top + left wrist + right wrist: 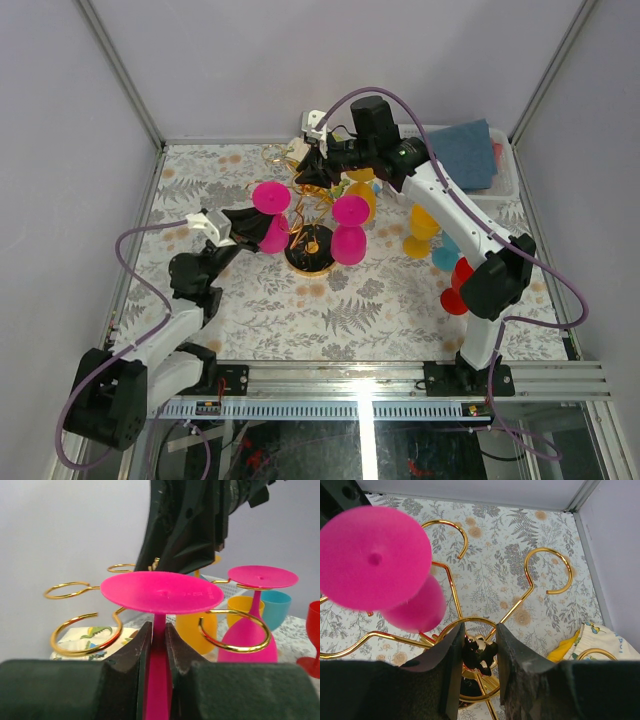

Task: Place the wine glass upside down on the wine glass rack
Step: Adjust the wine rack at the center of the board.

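The left tool (158,635) is where trouble would most likely start. Its fingers are nearly closed, pinching the thin stem of the inverted pink plastic wine glass (162,591). The glass hangs in the air with its flat foot uppermost and its bowl below, just beside the gold wire wine glass rack (310,262). The foot sits a little above the curled loop arm (227,611) nearest the stem. As far as the wrist view shows, the stem lies between two loops and not inside either, though the angle makes that hard to be sure of. If the stem misses the loop's opening, the foot would catch the wire and the glass could twist in the narrow pinch. If the fingers opened before the foot rested on the wire, the glass would drop to the fern-printed tabletop (330,310). A sideways push could also swing the rack into the second pink wine glass (260,576) already hanging there. The right tool (479,630) guards against this. Its fingers are partly closed on the dark knob at the top of the rack's central post and appear to steady the rack. Should that hold slip, the rack could tip.
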